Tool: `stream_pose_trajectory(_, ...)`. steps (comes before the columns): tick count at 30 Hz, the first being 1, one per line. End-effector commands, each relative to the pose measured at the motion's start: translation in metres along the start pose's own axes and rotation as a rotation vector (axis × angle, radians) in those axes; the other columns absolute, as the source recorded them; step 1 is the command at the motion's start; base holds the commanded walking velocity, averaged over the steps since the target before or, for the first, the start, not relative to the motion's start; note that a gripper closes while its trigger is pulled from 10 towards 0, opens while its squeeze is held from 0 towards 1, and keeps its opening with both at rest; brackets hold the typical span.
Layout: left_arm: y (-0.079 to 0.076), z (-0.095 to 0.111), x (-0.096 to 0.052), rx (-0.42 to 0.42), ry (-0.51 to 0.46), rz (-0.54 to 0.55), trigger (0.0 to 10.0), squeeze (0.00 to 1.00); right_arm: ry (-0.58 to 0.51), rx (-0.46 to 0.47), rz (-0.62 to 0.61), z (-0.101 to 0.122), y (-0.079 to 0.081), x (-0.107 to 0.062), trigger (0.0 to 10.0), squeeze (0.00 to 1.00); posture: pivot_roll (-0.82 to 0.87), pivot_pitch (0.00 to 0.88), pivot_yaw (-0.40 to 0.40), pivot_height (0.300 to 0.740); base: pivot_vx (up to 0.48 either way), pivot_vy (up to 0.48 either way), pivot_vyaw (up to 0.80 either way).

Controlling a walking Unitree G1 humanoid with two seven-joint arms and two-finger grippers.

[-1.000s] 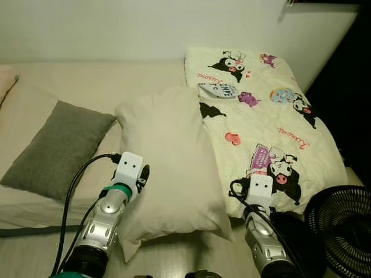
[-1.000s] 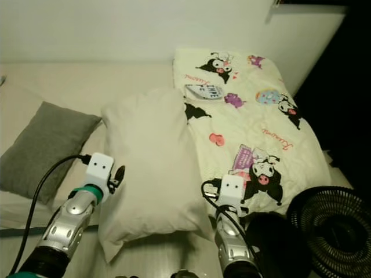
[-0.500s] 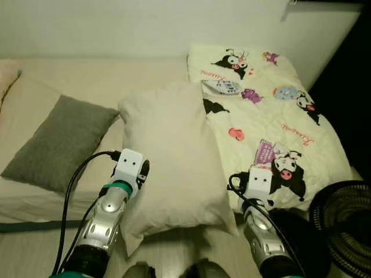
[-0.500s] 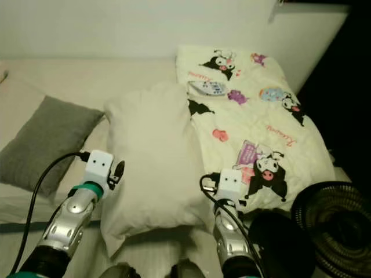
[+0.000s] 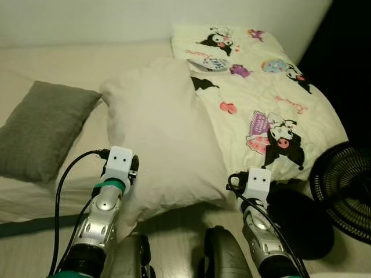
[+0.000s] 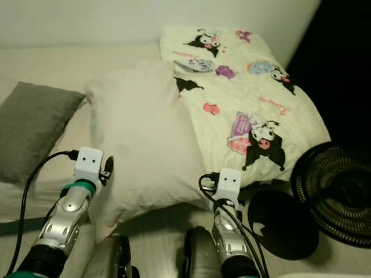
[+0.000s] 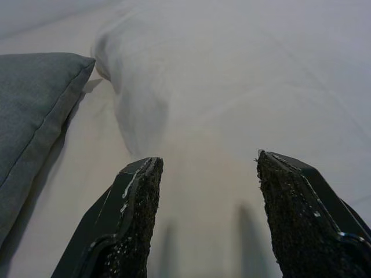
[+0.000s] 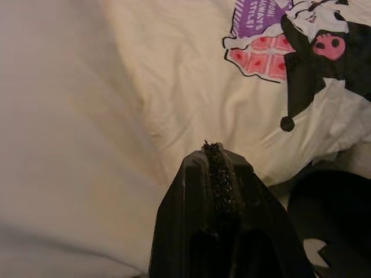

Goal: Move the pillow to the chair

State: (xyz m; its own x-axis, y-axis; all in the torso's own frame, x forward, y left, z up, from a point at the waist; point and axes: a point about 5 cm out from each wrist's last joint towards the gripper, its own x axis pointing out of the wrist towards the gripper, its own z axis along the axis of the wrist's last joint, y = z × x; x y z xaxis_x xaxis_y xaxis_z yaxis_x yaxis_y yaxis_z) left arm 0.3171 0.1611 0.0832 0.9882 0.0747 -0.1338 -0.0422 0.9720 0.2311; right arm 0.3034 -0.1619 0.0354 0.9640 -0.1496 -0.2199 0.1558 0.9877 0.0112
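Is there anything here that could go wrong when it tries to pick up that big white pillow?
The white pillow overlaps the cartoon blanket, so lifting might drag it. The right tool is shut and must open first; the left tool is already open.

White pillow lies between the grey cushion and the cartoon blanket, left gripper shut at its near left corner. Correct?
Not quite. The left wrist view shows the left gripper open, its fingers spread apart in front of the white pillow. The rest holds: the pillow lies between the grey cushion and the cartoon blanket, and the gripper is at its near left corner.
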Motion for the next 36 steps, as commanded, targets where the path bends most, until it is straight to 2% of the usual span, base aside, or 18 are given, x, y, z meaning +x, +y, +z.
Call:
stream_pose_trajectory(1, 0.003, -0.004, -0.001, -0.005, 0.021, 0.021, 10.0, 0.00, 0.005, -0.003, 0.010, 0.000, 0.001, 0.001, 10.0, 0.00, -0.07, 0.044, 0.032, 0.611, 0.000, 0.000, 0.00)
stream_pose_trajectory(9, 0.013, 0.001, -0.002, -0.029, -0.022, 0.114, 10.0, 0.00, -0.023, 0.010, 0.039, 0.019, 0.011, 0.015, 10.0, 0.00, -0.06, 0.057, 0.016, 0.592, 0.000, 0.000, 0.00)
stream_pose_trajectory(14, 0.018, 0.005, -0.002, -0.128, -0.058, 0.116, 10.0, 0.00, -0.040, 0.075, 0.041, 0.035, 0.017, 0.024, 10.0, 0.00, -0.05, 0.082, -0.008, 0.592, 0.000, 0.000, 0.00)
stream_pose_trajectory(15, 0.017, 0.005, -0.002, -0.171, -0.084, 0.084, 10.0, 0.67, -0.034, 0.112, 0.050, 0.040, 0.021, 0.028, 10.0, 0.00, -0.05, 0.091, -0.008, 0.592, 0.000, 0.000, 0.00)
stream_pose_trajectory(16, 0.017, 0.005, -0.002, -0.171, -0.084, 0.084, 10.0, 0.67, -0.034, 0.112, 0.050, 0.040, 0.021, 0.028, 10.0, 0.00, -0.05, 0.091, -0.008, 0.592, 0.000, 0.000, 0.00)
stream_pose_trajectory(17, 0.016, 0.005, -0.003, -0.194, -0.102, 0.057, 10.0, 1.00, -0.032, 0.141, 0.063, 0.045, 0.024, 0.031, 10.0, 0.00, -0.05, 0.111, -0.011, 0.592, 0.000, 0.000, 0.00)
stream_pose_trajectory(18, 0.016, 0.005, -0.003, -0.194, -0.102, 0.057, 10.0, 1.00, -0.032, 0.141, 0.063, 0.045, 0.024, 0.031, 10.0, 0.00, -0.05, 0.111, -0.011, 0.592, 0.000, 0.000, 0.00)
stream_pose_trajectory(20, 0.018, 0.004, -0.005, -0.205, -0.134, 0.032, 10.0, 1.00, -0.036, 0.226, 0.113, 0.057, 0.033, 0.036, 10.0, 0.00, -0.05, 0.133, -0.014, 0.592, 0.000, 0.000, 0.00)
stream_pose_trajectory(21, 0.023, 0.002, -0.006, -0.220, -0.141, 0.052, 10.0, 1.00, -0.041, 0.287, 0.145, 0.064, 0.039, 0.039, 10.0, 0.61, -0.05, 0.145, -0.018, 0.592, 0.000, 0.000, 0.00)
stream_pose_trajectory(22, 0.028, 0.000, -0.006, -0.233, -0.146, 0.068, 10.0, 1.00, -0.045, 0.329, 0.166, 0.069, 0.042, 0.040, 10.0, 0.61, -0.05, 0.145, -0.018, 0.592, 0.000, 0.000, 0.00)
stream_pose_trajectory(23, 0.035, -0.002, -0.006, -0.256, -0.149, 0.098, 10.0, 1.00, -0.049, 0.395, 0.187, 0.074, 0.046, 0.042, 10.0, 1.00, -0.05, 0.165, -0.027, 0.592, 0.000, 0.000, 0.00)
stream_pose_trajectory(24, 0.042, -0.006, -0.006, -0.291, -0.145, 0.127, 10.0, 1.00, -0.042, 0.464, 0.205, 0.077, 0.049, 0.043, 10.0, 1.00, -0.05, 0.175, -0.029, 0.592, 0.000, 0.000, 0.00)
stream_pose_trajectory(25, 0.042, -0.006, -0.006, -0.291, -0.145, 0.127, 10.0, 1.00, -0.042, 0.464, 0.205, 0.077, 0.049, 0.043, 10.0, 1.00, -0.05, 0.175, -0.029, 0.592, 0.000, 0.000, 0.00)
stream_pose_trajectory(27, 0.053, -0.012, -0.006, -0.336, -0.134, 0.169, 10.0, 1.00, -0.027, 0.543, 0.235, 0.080, 0.053, 0.044, 10.0, 1.00, -0.05, 0.194, -0.033, 0.592, 0.000, 0.000, 0.00)
stream_pose_trajectory(28, 0.053, -0.012, -0.006, -0.336, -0.134, 0.169, 10.0, 1.00, -0.027, 0.543, 0.235, 0.080, 0.053, 0.044, 10.0, 1.00, -0.05, 0.194, -0.033, 0.592, 0.000, 0.000, 0.00)
stream_pose_trajectory(32, 0.070, -0.017, -0.006, -0.370, -0.140, 0.216, 10.0, 1.00, -0.013, 0.547, 0.298, 0.081, 0.062, 0.044, 10.0, 1.00, -0.05, 0.216, -0.041, 0.592, 0.000, 0.000, 0.00)
stream_pose_trajectory(34, 0.082, -0.015, -0.007, -0.355, -0.190, 0.216, 10.0, 1.00, -0.014, 0.556, 0.335, 0.080, 0.067, 0.043, 10.0, 1.00, -0.04, 0.232, -0.056, 0.592, 0.000, 0.000, 0.00)
stream_pose_trajectory(36, 0.083, -0.014, -0.007, -0.355, -0.198, 0.213, 10.0, 1.00, -0.016, 0.561, 0.339, 0.080, 0.068, 0.043, 10.0, 1.00, -0.04, 0.232, -0.056, 0.592, 0.000, 0.000, 0.00)
